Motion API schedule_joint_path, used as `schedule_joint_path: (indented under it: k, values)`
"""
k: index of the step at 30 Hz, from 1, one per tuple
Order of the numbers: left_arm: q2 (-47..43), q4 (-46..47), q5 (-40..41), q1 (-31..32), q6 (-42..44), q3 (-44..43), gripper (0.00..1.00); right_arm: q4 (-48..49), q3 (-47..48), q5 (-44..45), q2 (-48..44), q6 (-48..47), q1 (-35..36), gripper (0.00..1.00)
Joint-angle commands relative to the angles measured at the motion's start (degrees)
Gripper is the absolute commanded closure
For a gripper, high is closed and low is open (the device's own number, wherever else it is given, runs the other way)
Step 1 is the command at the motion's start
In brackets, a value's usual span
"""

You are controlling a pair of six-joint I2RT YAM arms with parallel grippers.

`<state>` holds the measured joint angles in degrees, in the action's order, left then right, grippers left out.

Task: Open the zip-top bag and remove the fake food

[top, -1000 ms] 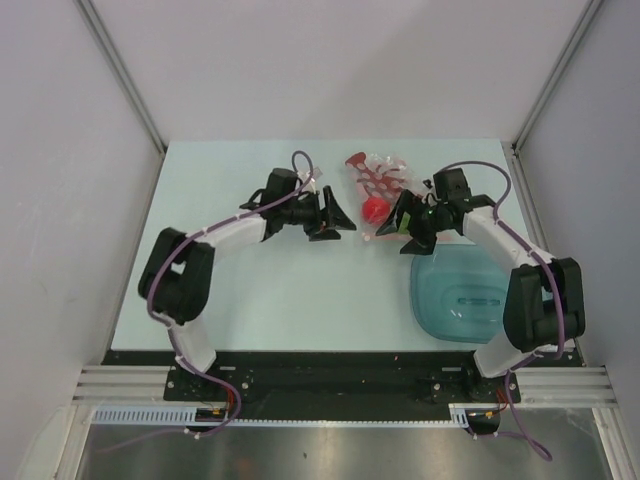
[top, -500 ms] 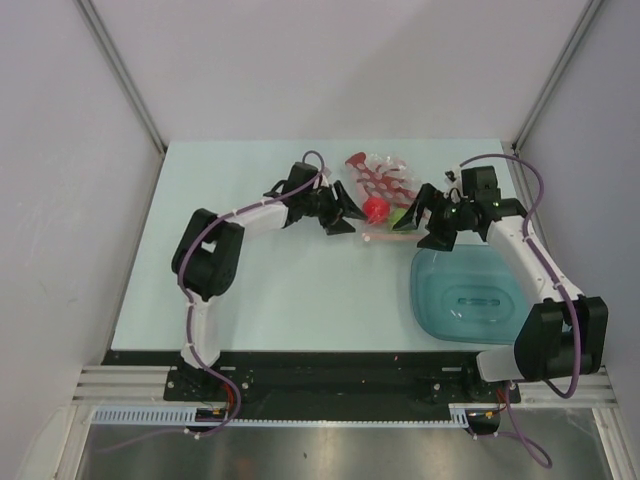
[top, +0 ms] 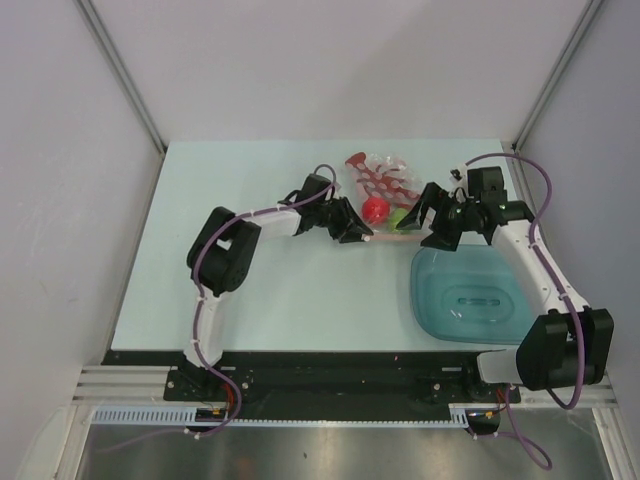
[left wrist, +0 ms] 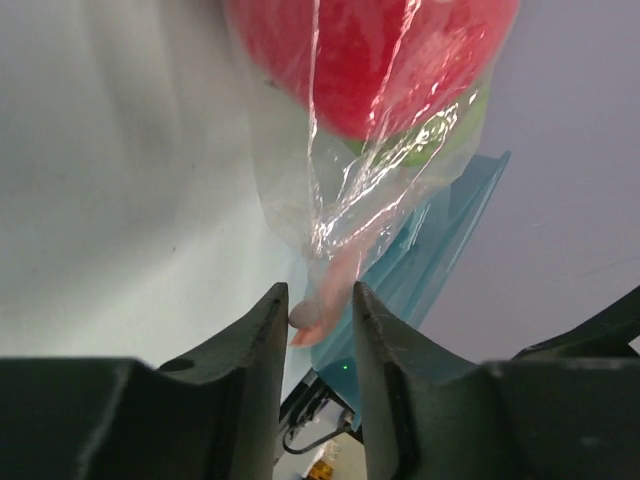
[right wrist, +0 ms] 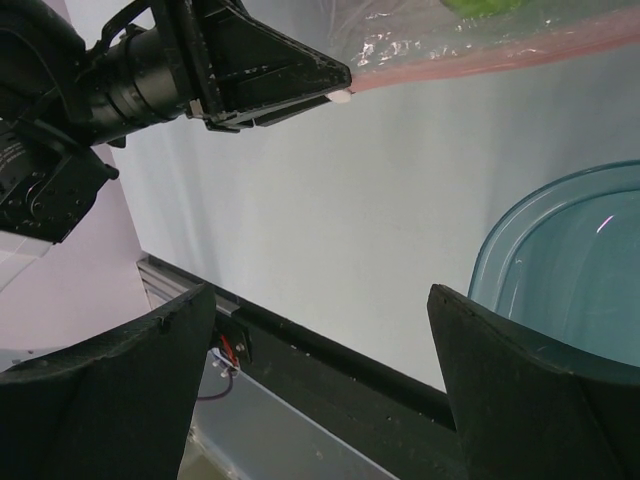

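Observation:
The zip-top bag (top: 383, 190) lies at the back middle of the table. Through its clear plastic I see a red lobster (top: 374, 177), a round red fruit (top: 375, 209) and a lime-green fruit (top: 400, 215). My left gripper (top: 361, 236) sits low at the bag's near left corner. In the left wrist view its jaws (left wrist: 320, 302) stand narrowly apart, with the end of the pink zip strip (left wrist: 328, 292) between them, against one finger. My right gripper (top: 428, 223) hovers wide open just right of the bag, holding nothing; in its own view the zip strip (right wrist: 500, 55) runs along the top.
A translucent teal tray (top: 432, 300) stands at the right front, just below my right gripper, and also shows as the tray (right wrist: 560, 260) in the right wrist view. White walls close the table on three sides.
My left arm has stretched rightwards to the bag's corner and its jaws have narrowed around the zip strip's end. My right gripper drew back to the right of the bag and stayed wide open.

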<state>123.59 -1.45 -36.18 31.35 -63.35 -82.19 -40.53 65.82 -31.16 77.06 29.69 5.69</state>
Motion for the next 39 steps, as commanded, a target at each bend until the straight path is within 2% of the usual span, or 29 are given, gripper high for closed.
schedule_joint_path:
  k: [1,5,6,9,10,11,12,15,16,22,29,32,39]
  values:
    - [1.04,5.23,-0.38,0.02,-2.48,-2.71,0.69,-0.6,-0.08,1.01,-2.52,-1.39,-0.24,0.08]
    - [0.42,6.2,-0.47,0.02,-2.3,-2.36,0.8,0.28,-1.48,0.92,-2.35,-1.83,-0.07,0.08]
    - [0.16,6.37,-0.64,0.02,-2.13,-2.36,0.87,0.45,-1.83,0.49,-2.26,-1.83,0.28,0.08]
    - [-1.15,7.25,-0.73,0.11,-3.0,-1.48,1.0,1.16,-2.36,0.22,-1.65,-1.83,0.98,0.08]
    - [-2.38,8.12,-0.9,0.2,-4.75,0.17,1.0,1.25,-2.28,0.22,-1.56,-1.74,1.33,0.08]
    - [-3.0,10.31,-0.99,0.29,-5.55,1.15,1.0,1.42,-2.28,0.13,-1.3,-1.74,1.42,0.08]
    - [-3.44,10.94,-1.08,0.2,-6.16,2.64,0.9,1.51,-2.28,0.13,-1.29,-1.57,1.51,0.07]
    - [-4.59,9.02,0.32,-0.06,-5.82,3.7,0.5,1.77,-2.1,-0.04,-1.38,-1.57,1.51,0.08]
    - [-4.5,8.58,0.76,-0.06,-5.47,3.53,0.48,1.77,-2.19,-0.04,-1.38,-1.65,1.43,0.08]
    - [-2.83,5.15,3.05,-0.68,-3.98,0.2,0.46,1.25,-2.63,-0.13,-2.09,-1.92,1.43,0.08]
    - [-0.9,4.96,2.87,-1.91,-4.5,-2.27,0.67,1.07,-3.24,-0.22,-2.61,-2.09,1.51,0.08]
    - [-0.02,6.11,1.39,-1.82,-5.73,-3.06,0.71,1.16,-3.24,-0.39,-2.44,-2.1,1.43,0.08]
    - [0.42,6.37,0.42,-0.86,-6.25,-1.57,0.67,2.21,-3.24,-0.66,-1.65,-1.83,1.69,0.08]
